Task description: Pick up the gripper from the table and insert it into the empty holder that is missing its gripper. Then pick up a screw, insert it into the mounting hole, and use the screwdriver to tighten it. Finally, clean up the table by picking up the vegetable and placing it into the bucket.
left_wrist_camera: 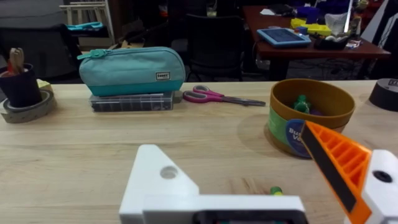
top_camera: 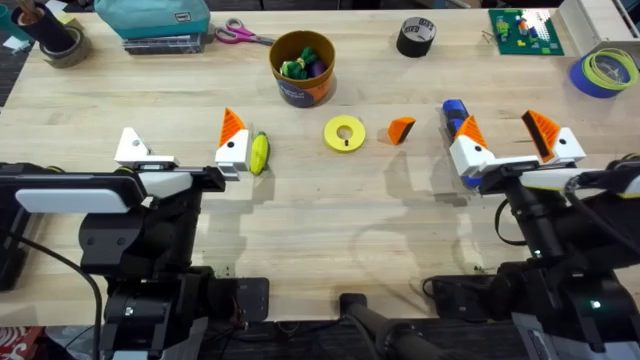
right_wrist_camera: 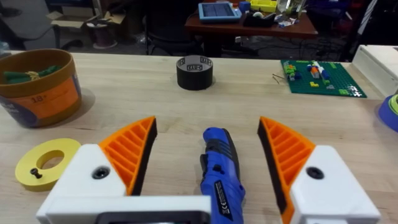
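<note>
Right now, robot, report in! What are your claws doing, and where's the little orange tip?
Left claw open, one finger bare. Right claw open, above blue screwdriver. Loose orange tip on table beside yellow tape ring. Toy vegetable on table, below and right of left claw's tipped finger.

The bucket (right_wrist_camera: 38,88) carries the number "18" on its orange side; its blue label (left_wrist_camera: 293,138) reads partly "Bu". Some other labels are illegible.

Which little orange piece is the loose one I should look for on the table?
Start at the round bucket at the far middle of the table, then come toward the arms to the flat yellow tape ring. The loose tip lies just beside that ring, toward the right arm. It is a small orange wedge lying alone on the wood, unlike the orange tips fixed to white blocks.
</note>
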Action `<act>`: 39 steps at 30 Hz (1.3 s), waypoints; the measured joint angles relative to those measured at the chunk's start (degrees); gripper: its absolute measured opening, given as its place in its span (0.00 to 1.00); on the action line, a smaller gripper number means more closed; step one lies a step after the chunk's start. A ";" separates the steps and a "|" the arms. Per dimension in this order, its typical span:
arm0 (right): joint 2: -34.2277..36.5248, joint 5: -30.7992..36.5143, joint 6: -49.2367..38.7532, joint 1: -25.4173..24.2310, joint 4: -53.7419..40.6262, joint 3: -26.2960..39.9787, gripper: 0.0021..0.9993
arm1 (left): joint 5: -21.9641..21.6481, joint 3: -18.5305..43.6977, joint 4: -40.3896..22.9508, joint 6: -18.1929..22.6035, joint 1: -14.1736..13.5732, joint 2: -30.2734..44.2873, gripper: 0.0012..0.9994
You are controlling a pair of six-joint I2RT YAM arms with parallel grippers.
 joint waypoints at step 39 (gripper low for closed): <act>57.37 -1.28 -0.02 0.02 -47.20 60.96 1.00 | -3.45 54.07 -44.02 -0.20 0.00 54.56 0.99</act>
